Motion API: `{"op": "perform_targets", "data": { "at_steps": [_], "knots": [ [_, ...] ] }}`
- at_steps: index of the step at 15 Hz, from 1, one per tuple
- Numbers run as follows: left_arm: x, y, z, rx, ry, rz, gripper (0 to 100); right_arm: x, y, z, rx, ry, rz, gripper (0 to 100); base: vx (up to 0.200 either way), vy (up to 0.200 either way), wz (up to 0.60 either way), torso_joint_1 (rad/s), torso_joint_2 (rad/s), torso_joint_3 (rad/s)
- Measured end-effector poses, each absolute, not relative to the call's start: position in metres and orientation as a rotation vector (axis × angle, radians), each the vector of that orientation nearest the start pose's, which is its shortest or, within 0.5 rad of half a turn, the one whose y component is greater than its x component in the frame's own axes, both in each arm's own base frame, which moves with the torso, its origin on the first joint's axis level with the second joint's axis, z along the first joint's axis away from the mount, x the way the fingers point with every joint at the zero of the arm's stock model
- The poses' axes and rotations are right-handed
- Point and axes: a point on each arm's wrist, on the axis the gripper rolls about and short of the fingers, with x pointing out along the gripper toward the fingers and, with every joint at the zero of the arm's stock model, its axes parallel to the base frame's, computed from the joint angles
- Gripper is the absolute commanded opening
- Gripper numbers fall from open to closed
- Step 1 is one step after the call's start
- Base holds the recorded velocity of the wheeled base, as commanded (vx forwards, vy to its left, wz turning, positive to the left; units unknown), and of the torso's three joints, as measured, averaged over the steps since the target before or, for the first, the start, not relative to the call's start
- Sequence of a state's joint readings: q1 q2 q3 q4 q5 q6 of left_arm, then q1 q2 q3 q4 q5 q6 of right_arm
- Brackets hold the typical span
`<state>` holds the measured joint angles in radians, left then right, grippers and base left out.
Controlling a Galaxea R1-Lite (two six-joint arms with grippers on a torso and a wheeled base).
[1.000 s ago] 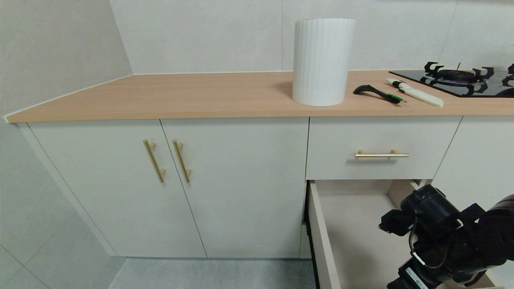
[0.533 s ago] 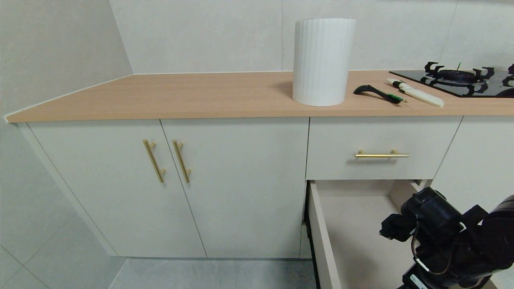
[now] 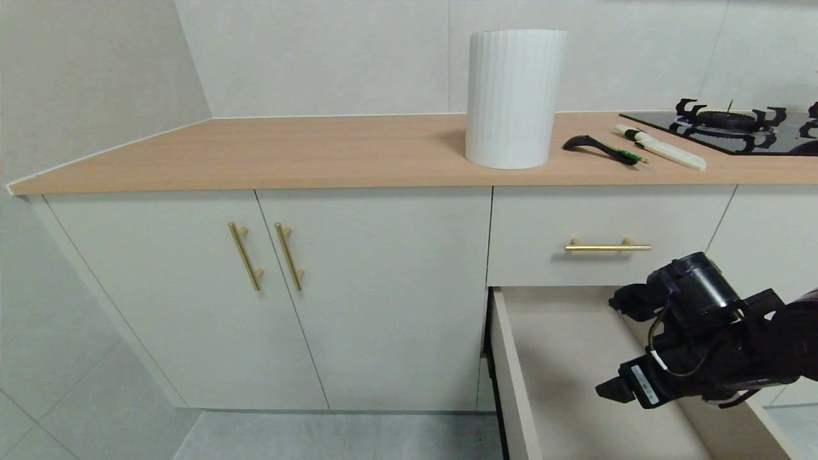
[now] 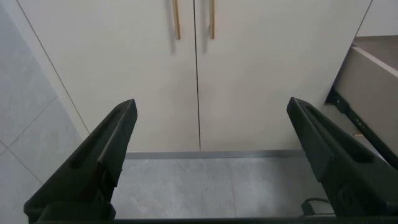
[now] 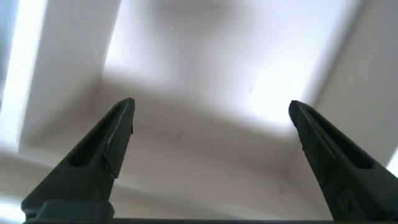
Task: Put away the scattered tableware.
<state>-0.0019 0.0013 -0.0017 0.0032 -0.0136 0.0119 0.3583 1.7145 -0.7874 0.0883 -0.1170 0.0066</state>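
Left wrist view: the left pincer (image 4: 211,104) is spread wide with nothing between its fingers, held low and facing the pale cupboard doors (image 4: 199,74), grey floor (image 4: 186,186) beneath it.

From the head camera, those doors fill the left and middle of the frame under a long wooden tabletop (image 3: 287,153). Right of centre on the wood stands a tall white ribbed canister (image 3: 514,99). Just right of it lie the loose pieces: a black-handled utensil (image 3: 601,148) and, beside it, a white knife (image 3: 661,148), both flat on the tabletop and just short of the black hob (image 3: 728,128) at the upper right. Below them sits a shut drawer (image 3: 607,217), and under that the open drawer (image 3: 562,358), pulled out at the lower right.

The right arm (image 3: 722,345) comes in from the right edge and hangs over the open drawer, its wrist turned toward the left of the frame. Seen from its own wrist, the right pincer (image 5: 211,106) is also wide apart, gripping nothing, and points into the drawer's pale inside.

Set against half a second ago, the right arm has risen: its wrist sat lower in the frame and now reaches nearly level with the shut drawer's lower edge, its front end swung out over the drawer floor. Canister, utensil and knife lie where they were.
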Motion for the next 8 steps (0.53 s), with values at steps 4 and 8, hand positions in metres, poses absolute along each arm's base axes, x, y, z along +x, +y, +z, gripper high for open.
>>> {"op": "perform_targets", "data": {
  "at_steps": [4, 8],
  "knots": [
    [-0.023, 0.000, 0.076, 0.012, 0.002, -0.016, 100, 0.253, 0.081, 0.123, -0.198, 0.921, 0.181, 100, 0.000, 0.000, 0.00, 0.000, 0.00, 0.000],
    [-0.023, 0.000, 0.076, 0.012, 0.004, -0.015, 100, 0.250, 0.078, 0.132, -0.199, 0.880, 0.156, 100, 0.000, 0.000, 0.00, 0.008, -0.04, -0.032]
  ]
}}
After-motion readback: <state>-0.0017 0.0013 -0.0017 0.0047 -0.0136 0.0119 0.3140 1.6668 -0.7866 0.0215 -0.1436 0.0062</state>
